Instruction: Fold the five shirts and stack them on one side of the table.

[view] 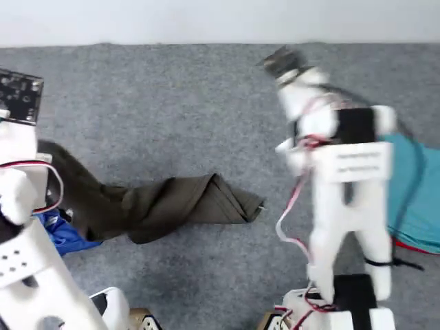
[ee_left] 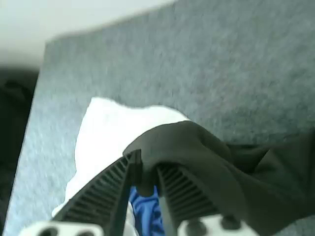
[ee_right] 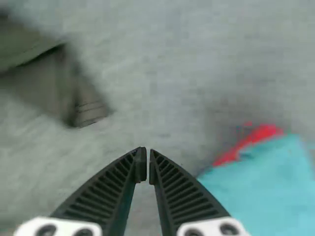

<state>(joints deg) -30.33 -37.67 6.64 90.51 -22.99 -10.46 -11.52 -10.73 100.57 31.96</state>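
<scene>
Holding one end of the dark shirt (ee_left: 211, 157) pinched tight in my left gripper (ee_left: 145, 169), I see the rest lying bunched up long on the grey table (view: 172, 96). A white shirt (ee_left: 113, 128) and a blue shirt (ee_left: 145, 211) lie under that pinched end. My right gripper (ee_right: 144, 164) is squeezed closed on nothing, near the dark shirt's other end. The teal shirt (ee_right: 266, 182) is farther off. I think I am spreading the dark shirt flat to fold it. Next, my right gripper should open and grab the loose end.

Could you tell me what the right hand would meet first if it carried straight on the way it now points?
Probably the bare grey table cover, between the olive shirt and the teal shirt; the right hand points at neither.
</scene>
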